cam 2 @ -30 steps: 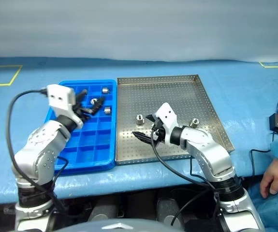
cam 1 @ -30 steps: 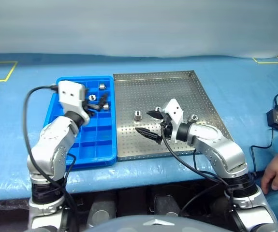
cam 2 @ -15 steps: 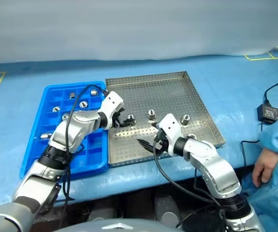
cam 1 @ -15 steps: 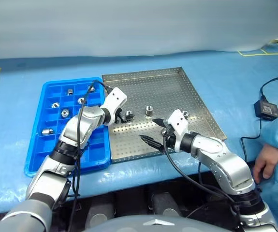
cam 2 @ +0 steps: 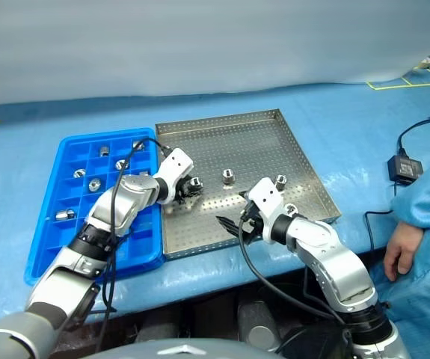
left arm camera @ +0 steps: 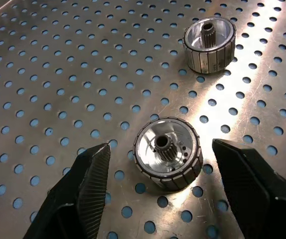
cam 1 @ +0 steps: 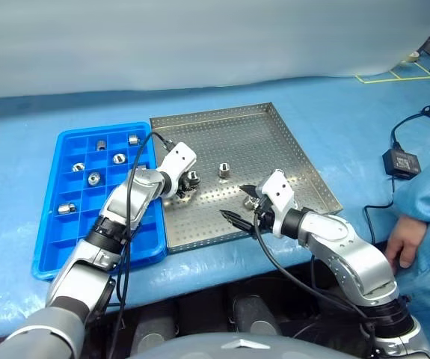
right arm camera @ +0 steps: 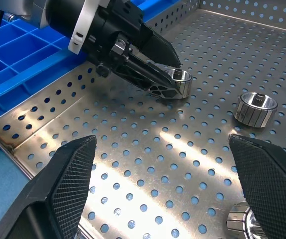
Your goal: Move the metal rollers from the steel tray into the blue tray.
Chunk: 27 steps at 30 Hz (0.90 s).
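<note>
While the left gripper (left arm camera: 155, 167) straddles a roller (left arm camera: 167, 153) with a gap on both sides, we call it closing, nothing held yet. For a good pick, we'd close evenly on the ribbed sides, keeping the roller centred so one finger (left arm camera: 83, 189) doesn't shove it across the holes, then lift straight up before crossing to the blue tray (cam 1: 54, 243). That roller sits near the left edge of the steel tray (cam 1: 274, 131). The right gripper (cam 1: 238, 203) hangs wide open and empty over the tray's near part.

Contents: in the steel tray we count the straddled roller, a second (cam 1: 223, 170) just beyond it near the middle, and at least two more (cam 2: 280, 180) by the right gripper. In the blue tray we see six rollers (cam 1: 93, 178) in separate cells at the far end; the near cells look empty.
</note>
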### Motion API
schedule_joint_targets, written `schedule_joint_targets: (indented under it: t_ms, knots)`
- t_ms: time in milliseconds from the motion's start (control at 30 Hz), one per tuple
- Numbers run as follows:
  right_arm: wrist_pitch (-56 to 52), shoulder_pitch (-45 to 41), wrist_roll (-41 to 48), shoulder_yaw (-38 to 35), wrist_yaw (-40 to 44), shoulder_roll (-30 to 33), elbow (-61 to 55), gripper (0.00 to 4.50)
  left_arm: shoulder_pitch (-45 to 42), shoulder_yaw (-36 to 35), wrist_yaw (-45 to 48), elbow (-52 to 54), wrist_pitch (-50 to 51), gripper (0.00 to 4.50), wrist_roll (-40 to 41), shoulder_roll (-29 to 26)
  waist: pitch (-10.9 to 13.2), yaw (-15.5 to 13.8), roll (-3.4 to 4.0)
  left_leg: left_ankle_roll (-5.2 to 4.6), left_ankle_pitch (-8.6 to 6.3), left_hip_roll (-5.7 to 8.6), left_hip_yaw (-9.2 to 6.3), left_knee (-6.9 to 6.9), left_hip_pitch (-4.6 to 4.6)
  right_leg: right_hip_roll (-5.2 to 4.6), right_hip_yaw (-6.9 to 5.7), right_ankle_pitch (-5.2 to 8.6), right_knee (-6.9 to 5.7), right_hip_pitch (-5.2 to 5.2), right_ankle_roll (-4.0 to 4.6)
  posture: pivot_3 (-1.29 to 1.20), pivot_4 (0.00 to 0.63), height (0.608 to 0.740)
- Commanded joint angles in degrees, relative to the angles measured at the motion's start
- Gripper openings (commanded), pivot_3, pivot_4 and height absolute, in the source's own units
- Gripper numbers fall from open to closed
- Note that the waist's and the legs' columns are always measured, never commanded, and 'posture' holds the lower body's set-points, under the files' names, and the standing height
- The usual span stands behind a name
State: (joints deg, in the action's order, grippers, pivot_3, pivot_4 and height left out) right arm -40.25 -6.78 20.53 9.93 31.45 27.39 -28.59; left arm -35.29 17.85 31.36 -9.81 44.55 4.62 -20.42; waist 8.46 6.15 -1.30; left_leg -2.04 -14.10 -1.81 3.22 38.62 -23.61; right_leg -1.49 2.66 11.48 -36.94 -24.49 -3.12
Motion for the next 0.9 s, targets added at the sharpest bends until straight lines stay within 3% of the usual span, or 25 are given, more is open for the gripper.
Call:
schedule_joint_targets:
  t_ms: [33,167,567,767,900]
  knots:
    - [-0.02,-1.41,-0.10,-0.53,-0.18,0.25,-2.17,4.50,1.51,0.11,0.76,0.81,0.26,2.39,-0.24,0.45,0.00,0.08,0.00,0.00,0.00,0.00,0.00,0.00,-0.01,0.00,0.00,0.00,0.00,0.00,0.00,-0.18,0.150,0.740]
    - [-0.34,-1.99,-0.37,-0.38,-0.29,0.48,-2.12,4.50,1.44,-0.65,1.47,1.73,-0.22,1.67,0.49,0.99,0.00,0.07,0.00,0.00,0.00,0.00,0.00,0.00,-0.02,-0.01,0.00,-0.01,0.01,-0.01,0.00,-0.19,0.150,0.740]
    - [-0.35,-3.06,-0.89,1.41,-0.05,-0.82,-0.62,4.50,1.45,-9.15,0.95,9.31,1.64,1.67,5.91,2.03,0.02,0.68,-0.02,0.00,0.00,0.02,-0.03,0.00,-0.15,-0.02,-0.01,-0.07,0.02,-0.09,0.06,-0.19,0.150,0.740]
    - [0.91,-5.51,-0.61,5.50,6.36,0.72,2.83,4.50,9.30,-15.40,1.12,28.42,7.56,1.67,9.94,-3.92,0.04,0.67,-0.01,0.00,-0.01,-0.29,-0.05,-0.08,-0.09,-0.01,-0.01,-0.19,0.00,-0.08,0.13,-0.06,0.150,0.740]
    - [1.50,-9.80,2.77,6.45,11.18,-1.19,2.47,4.50,19.72,-22.28,-0.91,43.67,13.93,1.67,12.46,-7.88,0.08,-0.29,-0.01,0.00,-0.01,-0.37,-0.05,-0.10,-0.07,0.04,-0.03,-0.20,0.00,-0.11,0.06,0.02,0.150,0.740]
